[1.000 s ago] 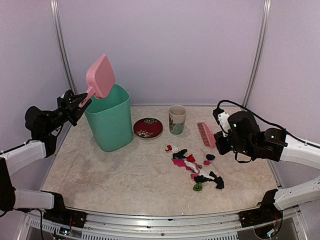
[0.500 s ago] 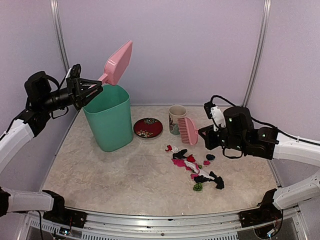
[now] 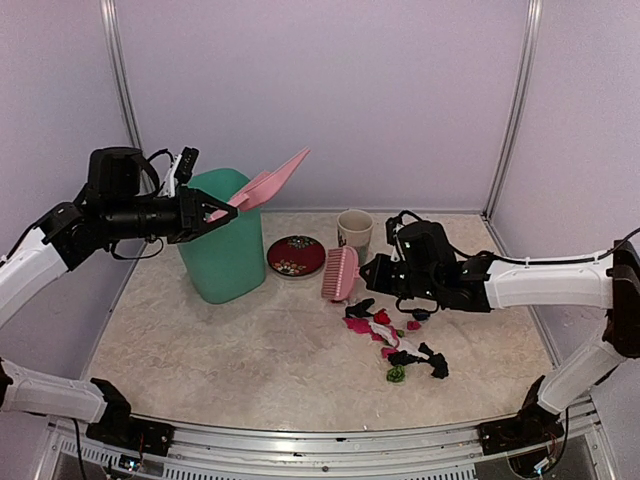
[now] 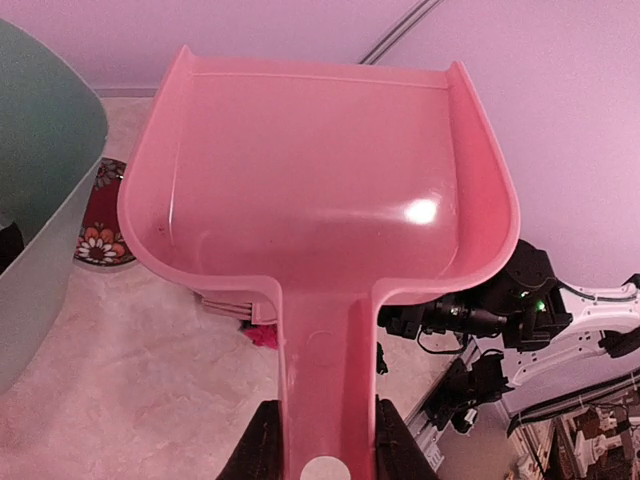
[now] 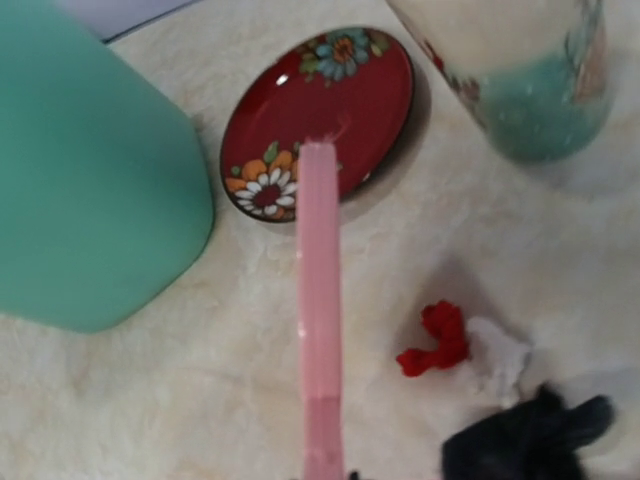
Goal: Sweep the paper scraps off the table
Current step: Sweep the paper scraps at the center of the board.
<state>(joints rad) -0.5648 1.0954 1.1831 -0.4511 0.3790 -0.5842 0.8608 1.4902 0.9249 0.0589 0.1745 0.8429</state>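
Left gripper point(image 3: 205, 212): clamped on dustpan point(image 3: 270, 182) handle; pan raised and tilted beside bin point(image 3: 225, 255).
Right gripper point(image 3: 368, 272): clamped on brush point(image 3: 340, 273), between plate point(image 3: 296, 255) and scraps point(image 3: 395, 340).
Scraps: loose cluster on counter point(image 3: 250, 340), right of centre, near cup point(image 3: 354, 230); mostly black, some red, pink, white, green.

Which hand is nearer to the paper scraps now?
Right. The right hand hovers close to the scraps, at their far side, holding the brush. The left hand is far off by the bin, holding the dustpan.
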